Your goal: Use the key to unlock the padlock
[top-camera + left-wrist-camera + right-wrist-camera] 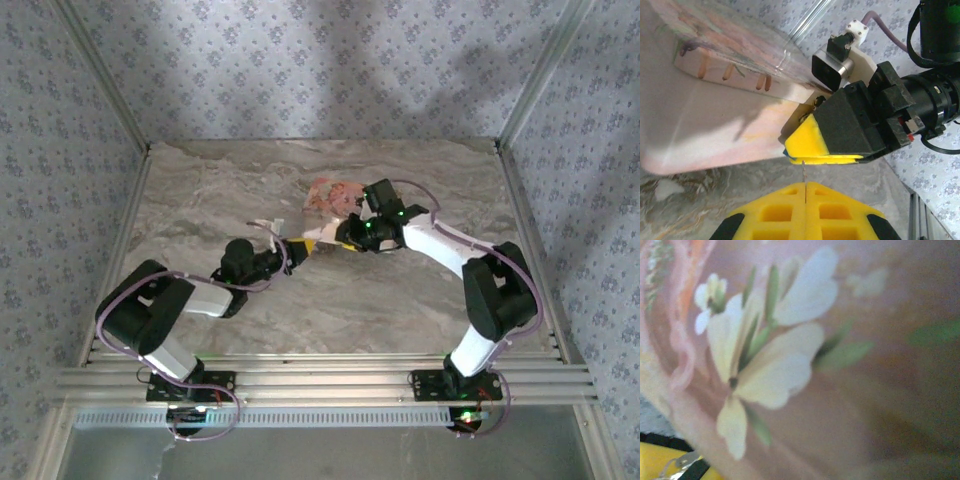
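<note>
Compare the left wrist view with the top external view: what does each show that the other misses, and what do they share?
Left wrist view: close up, a thin key sticks out of the shut left claw, pointing at a blue sliver of padlock pinched in the right claw. Top external view: the whole left arm and right arm, the marble table and the wallpapered walls. Shared: the two claws facing each other beside the pink flowered box.
</note>
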{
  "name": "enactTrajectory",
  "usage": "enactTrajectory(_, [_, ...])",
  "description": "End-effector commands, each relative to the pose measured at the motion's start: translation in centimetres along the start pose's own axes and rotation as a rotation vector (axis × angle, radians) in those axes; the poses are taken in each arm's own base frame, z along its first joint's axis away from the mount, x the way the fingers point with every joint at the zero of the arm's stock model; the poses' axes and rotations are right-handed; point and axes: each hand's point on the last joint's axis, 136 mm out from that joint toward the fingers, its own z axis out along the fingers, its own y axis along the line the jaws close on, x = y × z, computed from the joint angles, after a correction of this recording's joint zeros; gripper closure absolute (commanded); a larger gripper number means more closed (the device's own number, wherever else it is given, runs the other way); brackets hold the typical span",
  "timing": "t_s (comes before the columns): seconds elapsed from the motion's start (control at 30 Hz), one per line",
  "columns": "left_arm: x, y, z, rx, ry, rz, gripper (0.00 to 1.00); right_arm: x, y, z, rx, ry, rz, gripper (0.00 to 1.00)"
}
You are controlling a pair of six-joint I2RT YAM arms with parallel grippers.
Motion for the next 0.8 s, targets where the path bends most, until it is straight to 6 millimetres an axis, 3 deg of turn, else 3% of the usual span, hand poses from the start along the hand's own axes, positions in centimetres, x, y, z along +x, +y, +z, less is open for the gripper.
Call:
enactTrajectory(0.0, [-3.2,-3.4,0.9,0.138,-0.091,0.057,1.0,-0.6,6.0,-3.9,-0.168,0.01,0.04,1.0])
enactTrajectory(0.17, [-4.3,-4.9,1.5,0.186,-0.114,0.08,1.0,-0.3,7.7,-5.6,-0.24,0.043,0.095,1.0])
enactTrajectory(0.33, [-4.3,-4.8,1.4,0.196,-0.128,0.086,1.0,-0.5,8.2,-6.6,-0.286,0.046,0.149,1.0])
enactTrajectory(0.77, [-3.4,-4.7,1.7,0.209,-0.099,0.127,1.0,-1.8,8.6,-6.6,-0.345,0.056,0.249,1.0])
